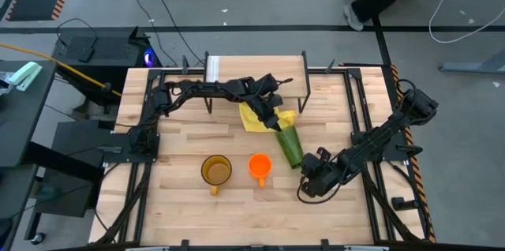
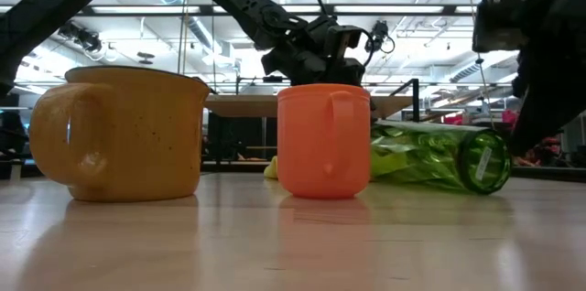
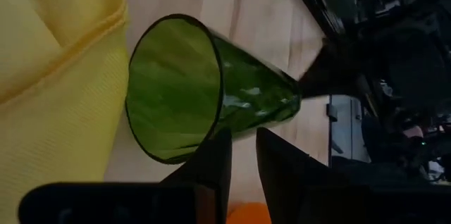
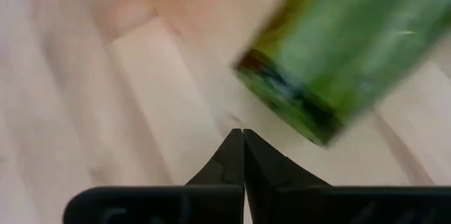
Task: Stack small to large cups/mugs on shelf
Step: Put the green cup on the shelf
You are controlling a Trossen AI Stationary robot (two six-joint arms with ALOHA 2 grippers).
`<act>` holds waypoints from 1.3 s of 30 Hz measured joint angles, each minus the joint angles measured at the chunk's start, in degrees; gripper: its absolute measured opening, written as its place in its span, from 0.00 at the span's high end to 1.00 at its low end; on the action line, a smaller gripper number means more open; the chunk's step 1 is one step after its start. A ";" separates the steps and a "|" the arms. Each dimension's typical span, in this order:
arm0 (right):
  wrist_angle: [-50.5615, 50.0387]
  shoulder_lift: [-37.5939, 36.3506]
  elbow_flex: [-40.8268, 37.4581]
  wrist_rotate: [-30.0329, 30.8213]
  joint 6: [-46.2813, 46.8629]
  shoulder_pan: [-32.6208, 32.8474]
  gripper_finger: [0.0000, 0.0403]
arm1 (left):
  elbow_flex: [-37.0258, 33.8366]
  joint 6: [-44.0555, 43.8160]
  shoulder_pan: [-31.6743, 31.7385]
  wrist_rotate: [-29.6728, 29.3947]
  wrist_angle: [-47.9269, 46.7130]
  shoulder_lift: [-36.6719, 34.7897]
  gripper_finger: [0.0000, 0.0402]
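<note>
Green tumbler [image 1: 290, 147]: lying on its side on the slatted table [image 1: 181, 211], open mouth toward the yellow cloth [image 1: 256, 118], base toward the right arm. No label or writing legible on it.

Orange mug [image 1: 259, 166]: upright, just beside the tumbler, handle toward the table's front edge. Unmarked.

Amber mug [image 1: 216, 170]: upright, near the orange mug, on its far side from the tumbler; speckled glaze in the low view, no print.

Shelf [image 1: 256, 69]: at the table's back edge, nothing on its top board.

Left gripper [image 3: 243, 155]: at the tumbler's rim, fingers a narrow gap apart; a grip cannot be told.

Right gripper [image 4: 243, 143]: clenched, empty, near the tumbler's base.
</note>
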 joint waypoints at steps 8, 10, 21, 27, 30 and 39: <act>-0.07 -0.42 -0.02 0.26 -1.53 -0.47 0.98 | 0.02 0.99 0.22 -0.61 -1.74 -0.54 0.83; -0.10 -1.31 -0.02 0.88 -2.26 -0.52 0.99 | 0.02 1.40 0.22 -1.39 -1.79 -0.54 0.83; -2.83 -12.17 -0.02 8.83 -7.88 -2.24 0.99 | 0.00 1.86 0.22 -1.78 -1.73 -0.50 0.83; -12.63 -12.01 -0.02 7.52 -4.90 -6.33 0.99 | 0.00 1.86 0.20 -1.88 -1.65 -0.47 0.83; -16.59 -11.09 -0.02 6.20 -1.94 -6.45 0.99 | 0.00 1.86 0.20 -1.89 -1.61 -0.43 0.82; -17.78 -9.90 0.17 5.12 1.14 -5.72 0.99 | 0.00 1.85 0.03 -2.00 -1.57 -0.40 0.83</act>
